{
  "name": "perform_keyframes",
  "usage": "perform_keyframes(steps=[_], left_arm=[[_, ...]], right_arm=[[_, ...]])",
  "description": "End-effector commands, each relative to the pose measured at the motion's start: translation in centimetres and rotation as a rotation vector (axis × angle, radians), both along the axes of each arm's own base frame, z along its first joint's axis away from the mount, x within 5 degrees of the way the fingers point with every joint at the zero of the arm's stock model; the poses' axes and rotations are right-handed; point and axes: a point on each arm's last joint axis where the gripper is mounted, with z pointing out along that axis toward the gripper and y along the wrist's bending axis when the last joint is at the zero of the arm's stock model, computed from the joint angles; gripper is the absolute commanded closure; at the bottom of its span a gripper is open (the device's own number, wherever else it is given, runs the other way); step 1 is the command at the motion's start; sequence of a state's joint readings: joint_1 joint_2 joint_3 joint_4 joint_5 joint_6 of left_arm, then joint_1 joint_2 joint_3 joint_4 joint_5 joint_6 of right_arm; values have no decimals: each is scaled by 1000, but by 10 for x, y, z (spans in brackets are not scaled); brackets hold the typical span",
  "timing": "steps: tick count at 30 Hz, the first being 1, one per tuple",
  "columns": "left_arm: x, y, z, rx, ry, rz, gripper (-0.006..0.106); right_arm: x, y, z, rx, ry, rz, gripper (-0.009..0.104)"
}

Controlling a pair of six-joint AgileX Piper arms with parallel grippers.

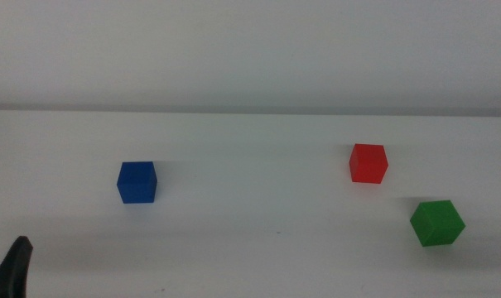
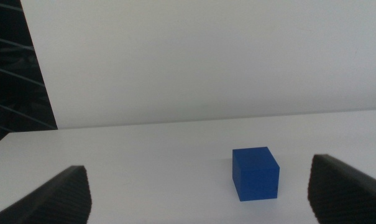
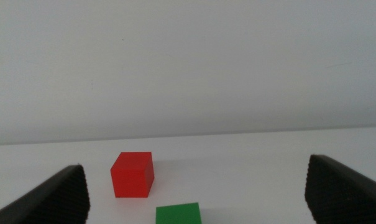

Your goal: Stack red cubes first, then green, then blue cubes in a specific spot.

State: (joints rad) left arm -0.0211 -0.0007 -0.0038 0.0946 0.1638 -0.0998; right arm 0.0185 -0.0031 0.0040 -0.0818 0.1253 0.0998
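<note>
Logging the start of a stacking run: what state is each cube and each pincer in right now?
Small matte red cube: on the table, unstacked.
Small matte green cube: on the table, unstacked.
Small matte blue cube: on the table, alone.
Left pincer: open, empty.
Right pincer: open, empty.

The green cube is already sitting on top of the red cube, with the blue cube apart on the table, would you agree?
Not quite: the green cube rests on the table beside the red cube, not on it, as the middle view shows. The blue cube does sit apart.
</note>
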Motion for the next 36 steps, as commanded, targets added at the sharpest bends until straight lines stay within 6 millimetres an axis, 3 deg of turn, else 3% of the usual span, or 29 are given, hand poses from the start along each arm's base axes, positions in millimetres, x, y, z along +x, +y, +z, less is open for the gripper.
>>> perform_keyframes(steps=[1,5,9,16,21,25,30,36], left_arm=[[-1,0,-10,-7,-10,-1,7],[-1,0,-10,-7,-10,-1,7],[-1,0,-10,-4,-10,-1,7],[-1,0,-10,-6,-10,-1,7],[-1,0,-10,-6,-10,-1,7],[-1,0,-10,-6,-10,-1,7],[-1,0,-10,-6,-10,-1,7],[-1,0,-10,-6,-10,-1,7]], right_arm=[[-1,0,-6,-35,-35,2,2],[-2,0,5,-12,-78,4,2],[1,-1,39,15,-4,-8,2],[38,0,109,83,622,-43,2],[72,1,137,92,793,-52,2],[96,2,144,90,829,-54,2],[123,2,134,80,863,-49,2],[186,6,124,88,1023,-59,2]])
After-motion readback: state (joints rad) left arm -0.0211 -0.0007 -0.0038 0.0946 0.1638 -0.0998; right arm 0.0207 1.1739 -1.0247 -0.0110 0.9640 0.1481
